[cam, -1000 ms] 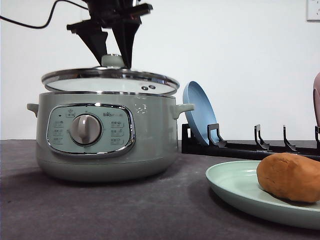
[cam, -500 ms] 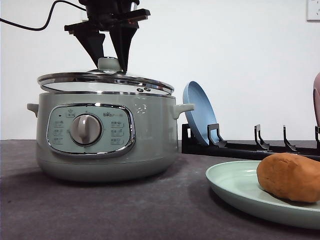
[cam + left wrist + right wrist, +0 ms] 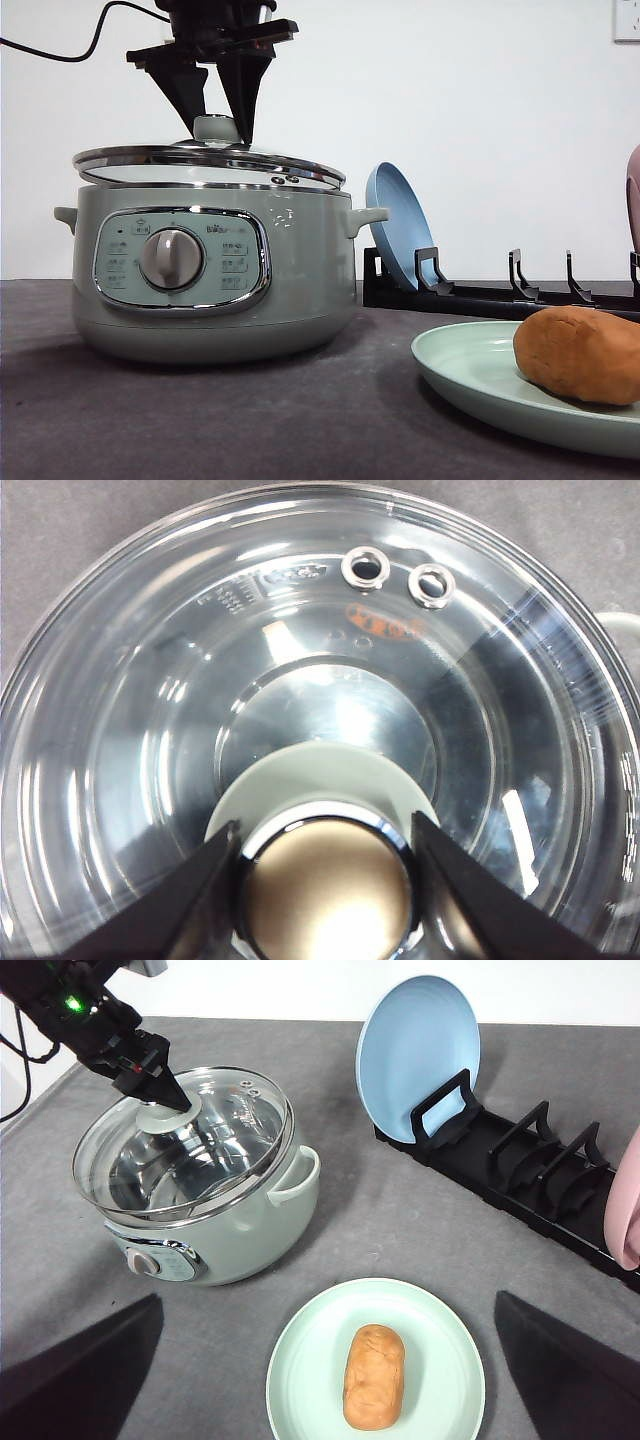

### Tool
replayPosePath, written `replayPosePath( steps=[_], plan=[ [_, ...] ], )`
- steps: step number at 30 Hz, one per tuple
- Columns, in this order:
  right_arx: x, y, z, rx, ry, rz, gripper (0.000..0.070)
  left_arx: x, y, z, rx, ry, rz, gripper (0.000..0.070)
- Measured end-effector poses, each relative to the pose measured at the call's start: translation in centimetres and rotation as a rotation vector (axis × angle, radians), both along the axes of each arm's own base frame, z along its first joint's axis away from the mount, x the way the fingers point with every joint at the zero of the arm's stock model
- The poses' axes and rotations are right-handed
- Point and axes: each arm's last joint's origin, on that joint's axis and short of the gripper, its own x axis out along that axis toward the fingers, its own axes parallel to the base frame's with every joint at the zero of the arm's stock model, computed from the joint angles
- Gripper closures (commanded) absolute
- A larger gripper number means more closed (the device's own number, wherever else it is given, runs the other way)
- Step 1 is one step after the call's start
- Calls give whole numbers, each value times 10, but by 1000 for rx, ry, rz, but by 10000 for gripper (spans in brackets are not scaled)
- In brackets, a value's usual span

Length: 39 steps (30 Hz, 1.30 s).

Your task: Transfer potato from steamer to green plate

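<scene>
The orange-brown potato [image 3: 580, 352] [image 3: 374, 1376] lies on the pale green plate [image 3: 470, 375] [image 3: 440, 1360] at the front right. The sage-green steamer [image 3: 300, 270] [image 3: 250, 1220] stands to the left. Its glass lid [image 3: 210, 160] [image 3: 150, 730] sits slightly tilted on the rim. My left gripper [image 3: 222, 128] [image 3: 325, 880] comes down from above and is shut on the lid's knob [image 3: 325, 810]. Seen through the glass, the pot looks empty. My right gripper [image 3: 325, 1300] hovers high over the plate, open, with nothing between its fingers.
A blue plate [image 3: 395, 235] [image 3: 415, 1045] stands on edge in a black dish rack [image 3: 500, 298] [image 3: 530, 1165] behind the green plate. A pink object [image 3: 622, 1205] sits at the rack's right end. A black cable [image 3: 60, 50] hangs at the upper left.
The left gripper has lowered the lid and shifted it slightly left; it went from raised and tilted above the rim to nearly seated on the steamer. The potato and plate stayed still.
</scene>
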Motion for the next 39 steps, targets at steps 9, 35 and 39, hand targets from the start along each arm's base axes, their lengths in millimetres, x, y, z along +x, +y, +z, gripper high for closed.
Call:
replayPosePath(
  steps=[9,35,39],
  plan=[
    [0,0,0,0,0,0,2,3,-2,-6,-4,18,-5,700],
    [0,0,0,0,0,0,2,6,-4,-11,1,30,-6,700],
    [0,0,0,0,0,0,2,6,-4,-11,4,28,-7,700]
  ],
)
